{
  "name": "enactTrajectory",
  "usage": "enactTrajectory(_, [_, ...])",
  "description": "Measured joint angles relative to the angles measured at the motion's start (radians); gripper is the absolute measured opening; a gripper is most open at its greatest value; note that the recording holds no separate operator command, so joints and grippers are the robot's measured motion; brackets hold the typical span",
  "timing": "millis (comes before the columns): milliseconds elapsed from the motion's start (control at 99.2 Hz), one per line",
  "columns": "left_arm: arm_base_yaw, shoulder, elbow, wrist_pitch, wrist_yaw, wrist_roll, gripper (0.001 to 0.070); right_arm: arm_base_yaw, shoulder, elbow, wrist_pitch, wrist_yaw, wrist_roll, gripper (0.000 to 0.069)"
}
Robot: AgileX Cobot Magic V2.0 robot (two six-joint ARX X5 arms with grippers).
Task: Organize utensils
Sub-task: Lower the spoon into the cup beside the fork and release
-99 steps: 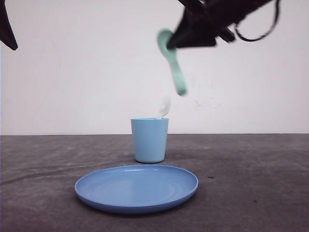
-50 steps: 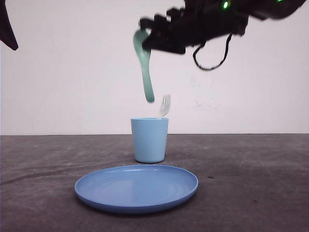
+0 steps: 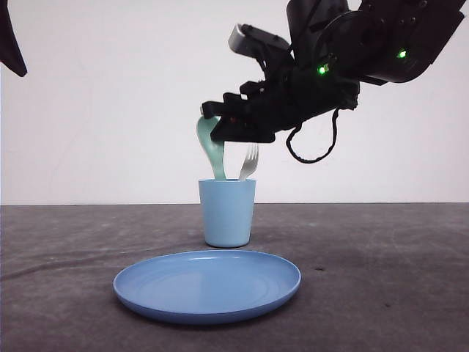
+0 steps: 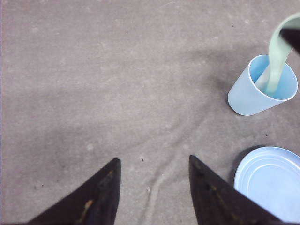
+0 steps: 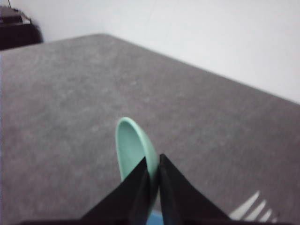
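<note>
- The left gripper is hanging idle on the left over bare grey table; in the left wrist view its two dark fingers are standing well apart with nothing between them.
- The round blue plate is lying at the table's near edge in the front view, carrying nothing, just in front of the cup.
- The light blue cup is standing upright behind the plate and is receiving both utensils.
- The mint-green spoon is hanging handle-down, with the handle end inside the cup mouth (the left wrist view confirms it passing below the rim) and the oval bowl uppermost.
- The white fork is resting in the cup just right of the spoon, tines up and leaning slightly.
- The right gripper is pinching the spoon by the side edge of its bowl, its fingers closed tightly on it.
- Handling judgement: both pieces are appearing light, rigid, smooth plastic, so slipping or pivoting in the jaws is likely. The thick handle or the neck is offering the most secure hold.
- Risk judgement: the cup is looking light too, so a sideways push from the spoon could be tipping it.
</note>
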Motion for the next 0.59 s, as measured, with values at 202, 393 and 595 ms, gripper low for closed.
enactTrajectory(202, [0.000,0.000,0.000,0.000,0.000,0.000,0.0272,0.000,0.004,0.000,-0.057,0.000,0.000,0.0030])
enactTrajectory(393, [0.000,0.000,0.000,0.000,0.000,0.000,0.0272,0.000,0.004,0.000,-0.059,0.000,0.000,0.0279])
enactTrajectory(595, [0.000,0.000,0.000,-0.001,0.000,0.000,0.0272,0.000,-0.019,-0.002,-0.068,-0.001,0.024,0.0413])
